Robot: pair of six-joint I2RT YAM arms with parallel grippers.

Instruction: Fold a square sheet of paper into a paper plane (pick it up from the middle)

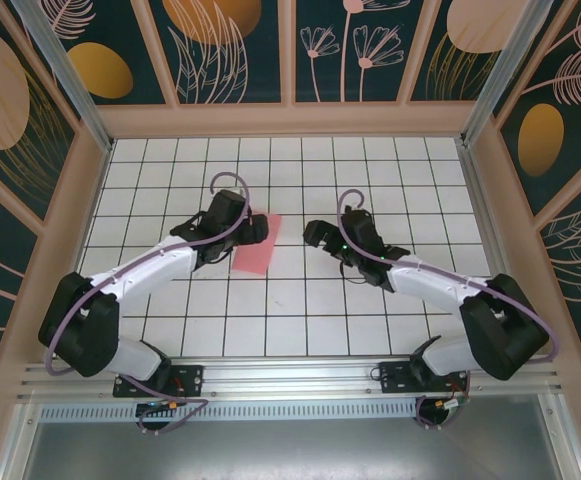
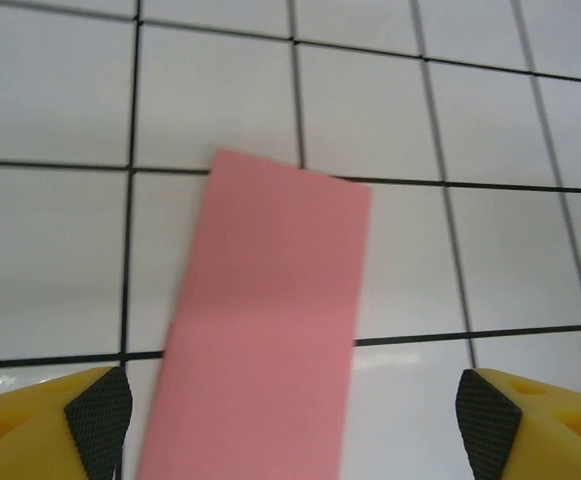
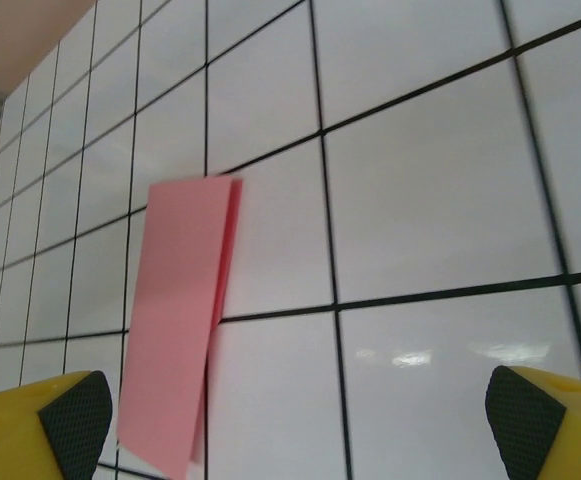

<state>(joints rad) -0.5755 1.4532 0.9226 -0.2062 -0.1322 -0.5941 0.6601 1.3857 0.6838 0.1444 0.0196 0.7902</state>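
Note:
The square sheet of paper (image 1: 255, 247) is salmon pink and lies on the white tiles folded in half into a narrow rectangle. In the left wrist view the folded sheet of paper (image 2: 270, 320) runs up from between my fingers. My left gripper (image 1: 258, 228) hovers over its left end, open, and its fingertips (image 2: 95, 415) stand well apart from the sheet's edges. My right gripper (image 1: 315, 235) is open about one tile to the right of the sheet, nothing in it. From there the sheet of paper (image 3: 180, 310) shows two layers, slightly parted along its right edge. The paper plane is out of view.
The tiled table (image 1: 300, 310) is boxed in by a wooden frame (image 1: 290, 120) at the back and on both sides. A metal rail (image 1: 290, 375) carrying both arm bases runs along the near edge.

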